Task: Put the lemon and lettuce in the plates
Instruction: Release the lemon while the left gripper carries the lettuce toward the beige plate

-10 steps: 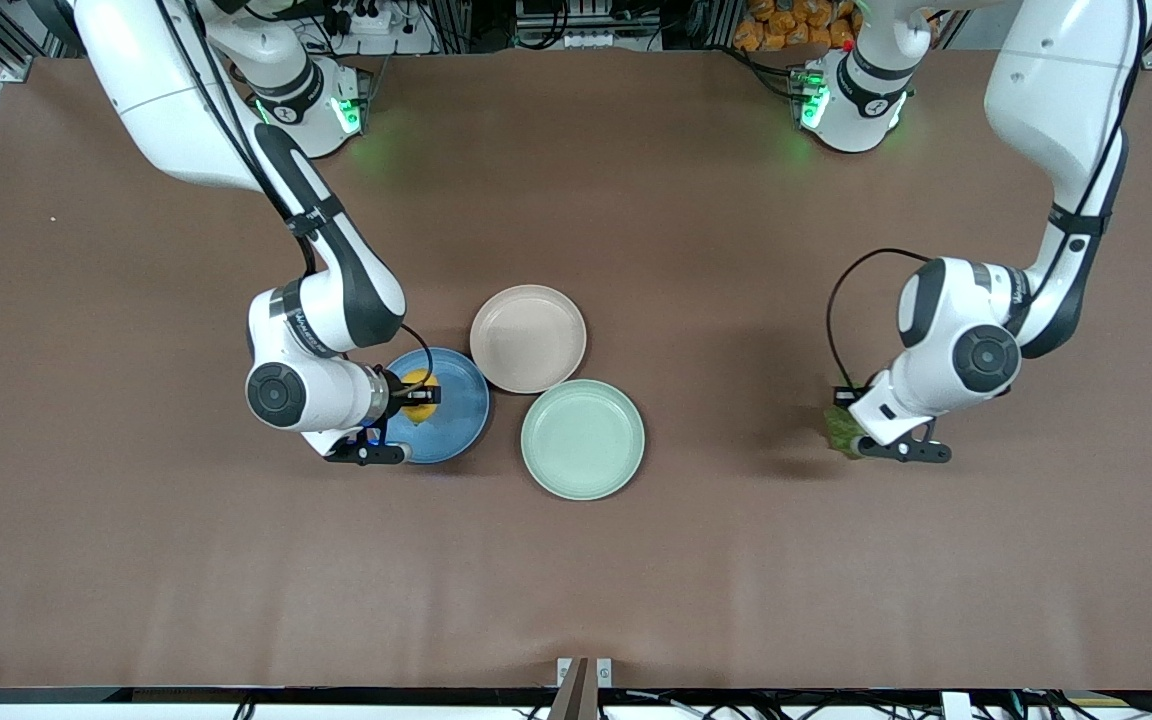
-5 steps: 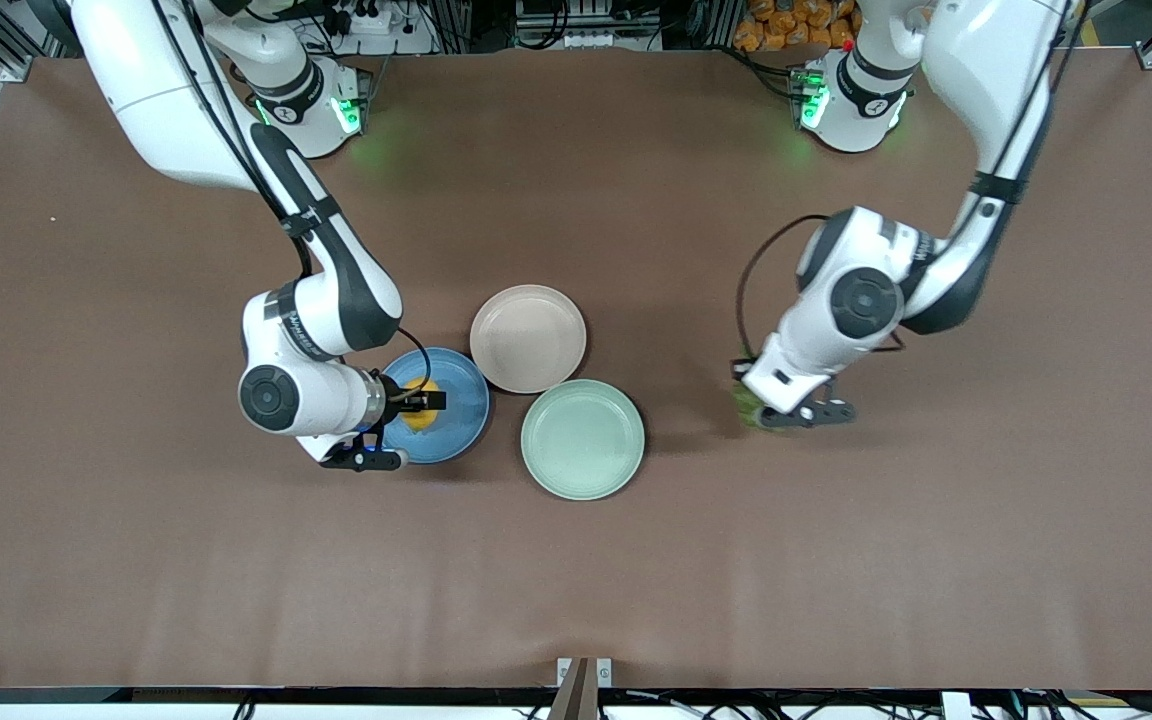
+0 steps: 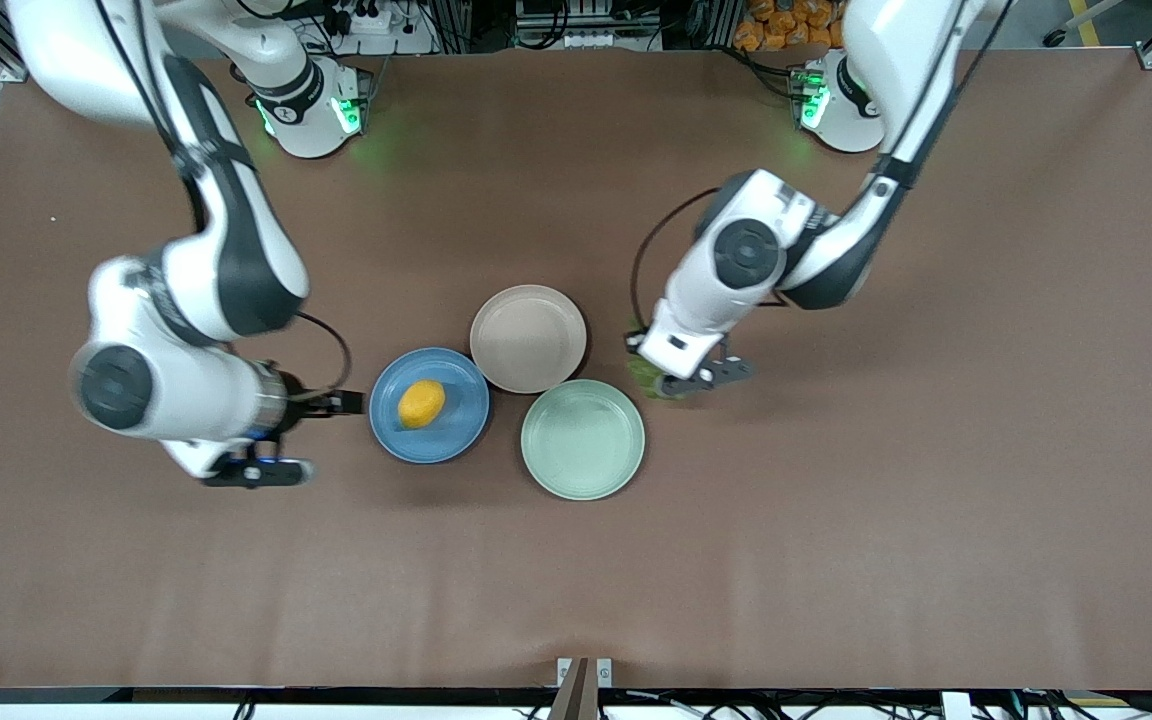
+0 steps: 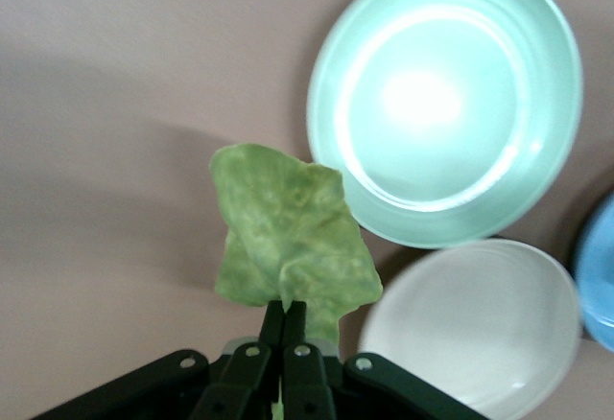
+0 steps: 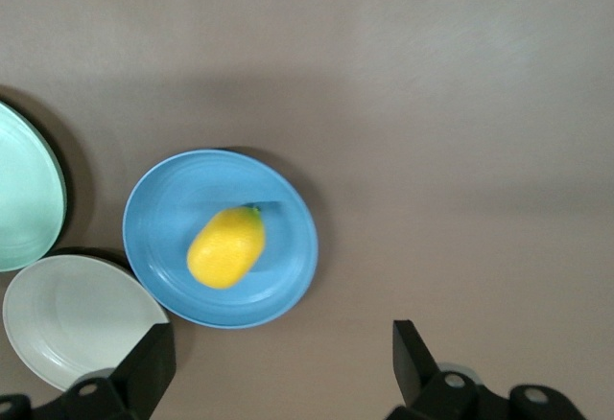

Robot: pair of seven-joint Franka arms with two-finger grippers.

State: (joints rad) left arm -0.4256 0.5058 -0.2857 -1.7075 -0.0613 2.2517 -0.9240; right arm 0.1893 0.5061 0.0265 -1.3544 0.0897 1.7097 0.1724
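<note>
The lemon lies in the blue plate, apart from any gripper; the right wrist view also shows the lemon in the blue plate. My right gripper is open and empty, over the table beside the blue plate toward the right arm's end; it shows in the right wrist view. My left gripper is shut on the green lettuce, over the table beside the beige-pink plate. In the left wrist view the gripper pinches the lettuce by its edge.
A pale mint-green plate sits touching the beige-pink plate, nearer the front camera. It shows in the left wrist view with the beige-pink plate. The brown table spreads around them.
My right gripper has let go of the lemon in the blue plate and drawn back toward the right arm's end. My left gripper has carried the lettuce toward the plates.
</note>
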